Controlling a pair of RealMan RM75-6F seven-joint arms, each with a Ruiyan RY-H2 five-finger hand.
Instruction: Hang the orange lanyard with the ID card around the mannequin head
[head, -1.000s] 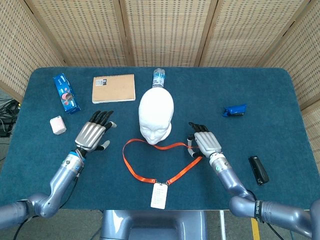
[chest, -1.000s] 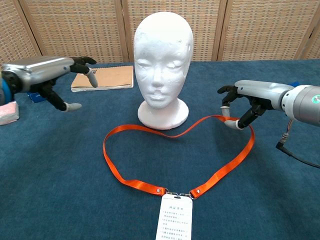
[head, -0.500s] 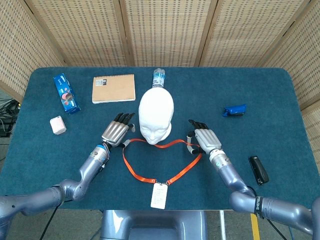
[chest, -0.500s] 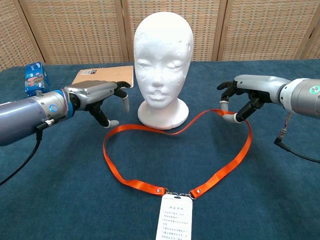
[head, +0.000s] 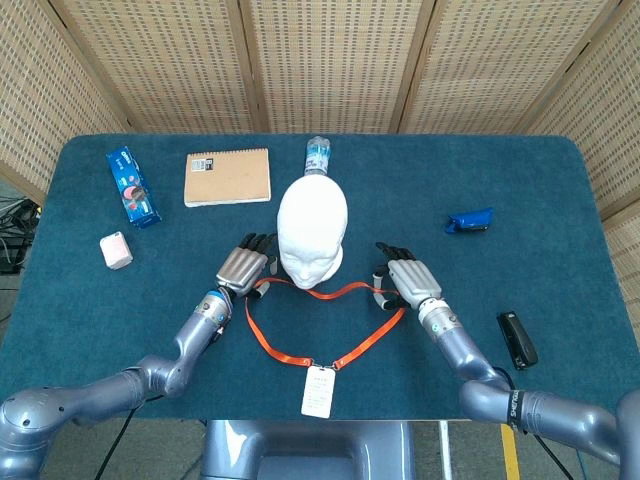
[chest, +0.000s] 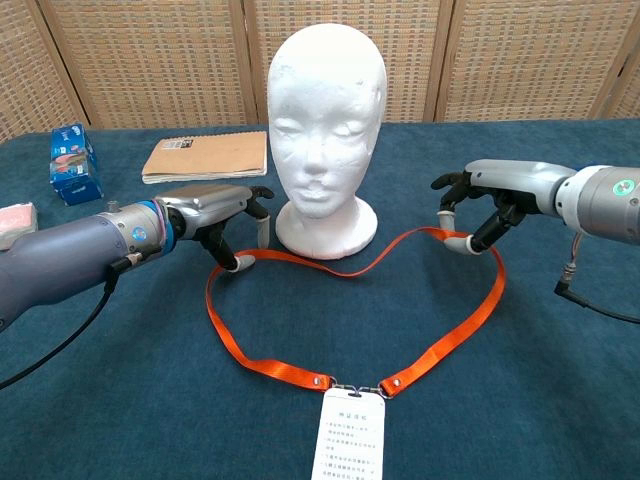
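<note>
Orange strap on dark blue cloth is what catches the eye: the orange lanyard (chest: 352, 318) lies in a wide loop flat on the table (head: 520, 180), just in front of the white foam mannequin head (chest: 326, 120). Its far edge dips in close to the base of the head, and the ID card (chest: 350, 435) rests at the near end of the loop, towards the robot.

Nothing is hung yet. The loop is not round the head at all, so the main part of the job is still ahead.

The right hand (chest: 478, 205) sits at the right upper corner of the loop, fingers curled down, and seems to have the strap pinched between thumb and a fingertip there; the strap looks slightly raised off the cloth at that spot. The left hand (chest: 225, 215) is at the opposite corner, fingers bent down with the tips at or on the strap, but I cannot tell whether it actually has hold of it.

To my eye this is the grasping step. What remains is securing both sides, lifting the loop clear of the table, spreading it wide enough, carrying it over the crown and letting it settle so the card hangs in front.
</note>
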